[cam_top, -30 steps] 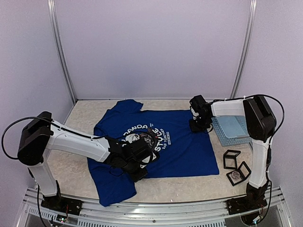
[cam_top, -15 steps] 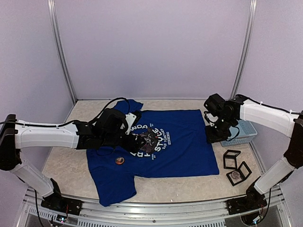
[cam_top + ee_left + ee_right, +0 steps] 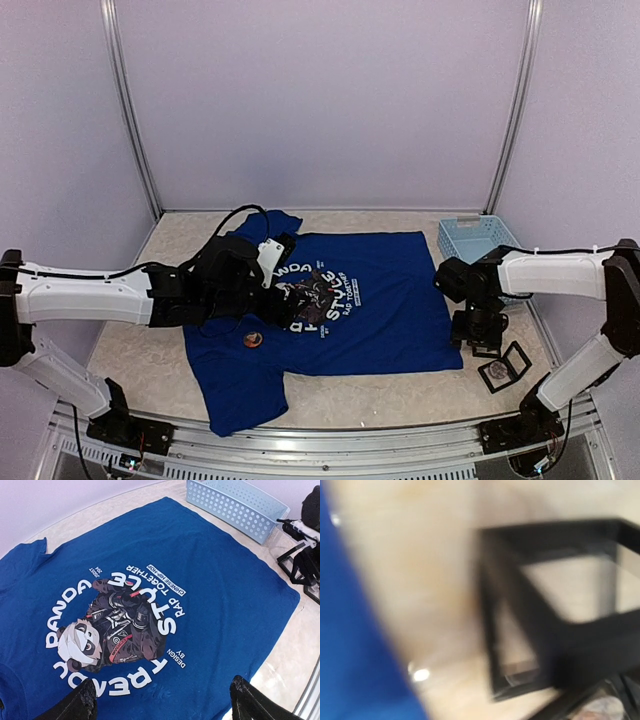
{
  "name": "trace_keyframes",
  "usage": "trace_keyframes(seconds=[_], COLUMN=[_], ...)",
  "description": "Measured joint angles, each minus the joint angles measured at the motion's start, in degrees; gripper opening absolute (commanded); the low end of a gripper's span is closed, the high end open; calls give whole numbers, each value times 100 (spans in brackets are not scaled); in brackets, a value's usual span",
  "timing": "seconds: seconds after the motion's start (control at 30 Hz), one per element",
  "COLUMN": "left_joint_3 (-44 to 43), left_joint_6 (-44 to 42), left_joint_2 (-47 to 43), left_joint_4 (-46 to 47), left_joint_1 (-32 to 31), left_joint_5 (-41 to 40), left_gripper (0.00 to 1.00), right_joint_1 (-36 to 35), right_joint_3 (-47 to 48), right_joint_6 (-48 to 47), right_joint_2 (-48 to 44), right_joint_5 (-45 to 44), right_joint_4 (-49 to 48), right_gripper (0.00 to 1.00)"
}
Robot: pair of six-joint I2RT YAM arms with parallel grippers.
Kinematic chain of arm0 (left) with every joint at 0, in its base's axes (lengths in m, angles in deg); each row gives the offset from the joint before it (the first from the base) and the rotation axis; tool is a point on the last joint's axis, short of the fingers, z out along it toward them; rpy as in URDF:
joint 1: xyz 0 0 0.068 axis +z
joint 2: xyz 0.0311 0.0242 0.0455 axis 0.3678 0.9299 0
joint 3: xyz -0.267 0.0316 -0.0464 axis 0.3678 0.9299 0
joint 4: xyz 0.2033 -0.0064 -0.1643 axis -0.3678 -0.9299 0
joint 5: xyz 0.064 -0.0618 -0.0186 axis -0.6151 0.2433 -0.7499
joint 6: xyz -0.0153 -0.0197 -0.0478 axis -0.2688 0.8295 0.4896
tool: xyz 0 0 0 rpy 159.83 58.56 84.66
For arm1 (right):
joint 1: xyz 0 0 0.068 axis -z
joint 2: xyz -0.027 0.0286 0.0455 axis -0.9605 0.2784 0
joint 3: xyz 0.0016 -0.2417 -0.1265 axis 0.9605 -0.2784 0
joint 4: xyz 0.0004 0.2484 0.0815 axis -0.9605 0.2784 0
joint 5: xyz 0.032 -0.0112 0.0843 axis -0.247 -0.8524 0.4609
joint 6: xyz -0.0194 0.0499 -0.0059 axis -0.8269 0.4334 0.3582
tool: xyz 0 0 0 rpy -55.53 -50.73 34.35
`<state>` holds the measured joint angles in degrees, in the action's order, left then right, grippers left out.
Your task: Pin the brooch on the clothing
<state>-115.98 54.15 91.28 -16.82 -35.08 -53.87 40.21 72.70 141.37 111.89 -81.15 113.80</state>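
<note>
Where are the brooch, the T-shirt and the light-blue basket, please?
brooch (image 3: 253,340), top view, middle of its round face.
T-shirt (image 3: 225,580), left wrist view, plain blue cloth right of the print.
light-blue basket (image 3: 227,509), left wrist view, its perforated side wall.

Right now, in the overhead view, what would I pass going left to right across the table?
Small round brooch on the blue T-shirt, panda print, black display frames. The basket overlaps the frames, so it's left out.
</note>
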Motion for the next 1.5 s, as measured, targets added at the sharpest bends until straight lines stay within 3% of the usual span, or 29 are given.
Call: trace_keyframes(seconds=[0.2,0.7,1.07,1.5], left_joint_3=[72,103,105,105], left_joint_6=[-122,-319,-411,-439], left_joint_2=[-337,-474,-474,-474], left_joint_4=[44,111,114,114], left_joint_1=[-227,-431,-496,-546], left_joint_5=[-221,-452,-551,-643], left_gripper=[89,90,91,91], right_joint_1=[0,0,280,708], right_joint_3=[-79,-922,-1674,-1823], right_joint_6=[1414,4092,4531,4000], right_joint_2=[262,-719,-1222,-1386], right_joint_5=[-332,-389,-155,-177], right_joint_4=[444,850,109,-518], right_gripper=[64,70,63,44])
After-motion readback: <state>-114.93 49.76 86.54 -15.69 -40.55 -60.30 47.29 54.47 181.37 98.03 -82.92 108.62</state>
